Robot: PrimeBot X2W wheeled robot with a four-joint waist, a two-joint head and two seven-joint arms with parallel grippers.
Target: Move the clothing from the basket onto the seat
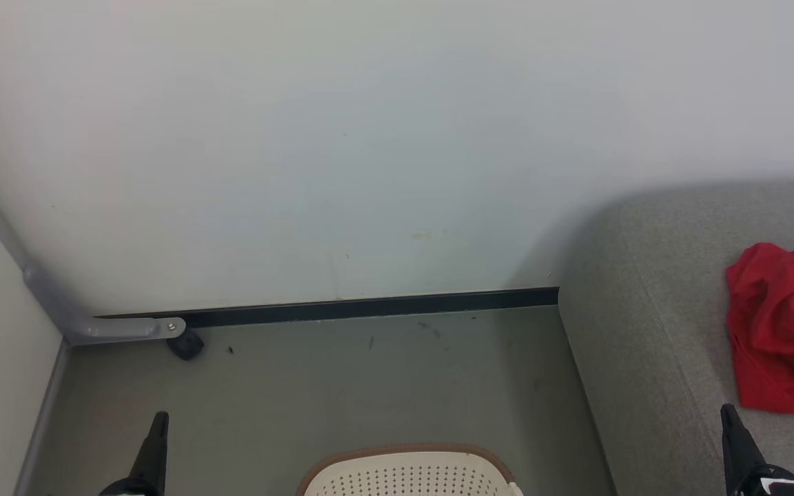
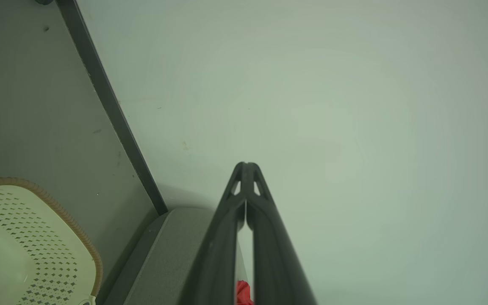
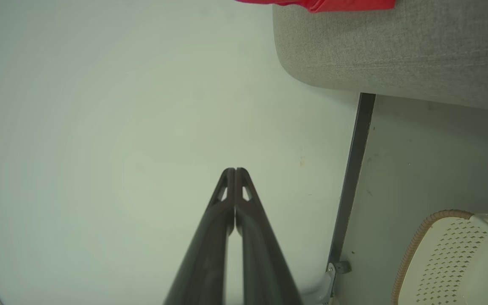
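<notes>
Clothing (image 1: 779, 337) on seat (image 1: 645, 324), basket (image 1: 407, 477) nearby

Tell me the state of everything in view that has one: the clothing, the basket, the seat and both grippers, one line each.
clothing: crumpled in a heap on the seat, not held.
basket: upright on the floor, no clothing in the part that shows.
seat: bears the clothing.
left gripper: shut, holding nothing.
right gripper: shut, holding nothing.
</notes>
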